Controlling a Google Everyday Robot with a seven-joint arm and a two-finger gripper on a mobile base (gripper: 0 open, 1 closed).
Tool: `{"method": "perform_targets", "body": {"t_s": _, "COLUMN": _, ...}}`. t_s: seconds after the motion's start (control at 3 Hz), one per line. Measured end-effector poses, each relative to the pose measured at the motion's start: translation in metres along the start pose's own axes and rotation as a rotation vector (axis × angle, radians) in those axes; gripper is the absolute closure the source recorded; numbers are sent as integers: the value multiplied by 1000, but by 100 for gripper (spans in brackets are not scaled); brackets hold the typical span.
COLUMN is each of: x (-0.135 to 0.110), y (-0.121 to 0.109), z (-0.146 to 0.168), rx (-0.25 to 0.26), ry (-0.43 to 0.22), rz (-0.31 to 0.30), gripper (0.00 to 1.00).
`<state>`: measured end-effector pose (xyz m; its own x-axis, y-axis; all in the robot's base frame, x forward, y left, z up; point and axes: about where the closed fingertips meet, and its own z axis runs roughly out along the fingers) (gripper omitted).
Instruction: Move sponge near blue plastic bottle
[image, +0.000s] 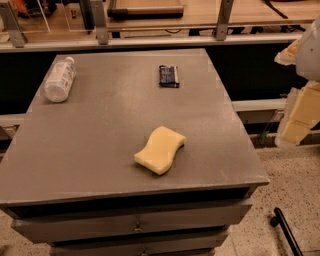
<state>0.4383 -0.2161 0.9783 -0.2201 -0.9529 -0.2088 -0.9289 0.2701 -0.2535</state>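
A: Sponge?
B: Pale yellow sponge (160, 150) lies flat on the grey table (100, 140), toward the front, right of centre.
A: Bottle?
B: Bottle (59, 80) lies on its side at the far left corner, well apart from the sponge. A dark packet (169, 76) sits near the far edge.
A: Gripper?
B: Gripper (300, 117) hangs beyond the table's right side, at the frame edge. Wide open.

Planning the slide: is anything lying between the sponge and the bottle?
Nothing visible. Bare tabletop runs from the sponge to the bottle at the far left; the dark packet lies off that line. The gripper is at the view's right edge.
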Motion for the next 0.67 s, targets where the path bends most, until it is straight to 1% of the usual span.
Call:
{"method": "perform_targets", "body": {"t_s": 0.33, "x": -2, "y": 0, "z": 1, "rx": -2, "ry": -6, "rz": -1, "gripper": 0}}
{"method": "perform_targets", "body": {"t_s": 0.67, "x": -8, "y": 1, "z": 3, "rx": -10, "ry": -29, "rz": -3, "gripper": 0}}
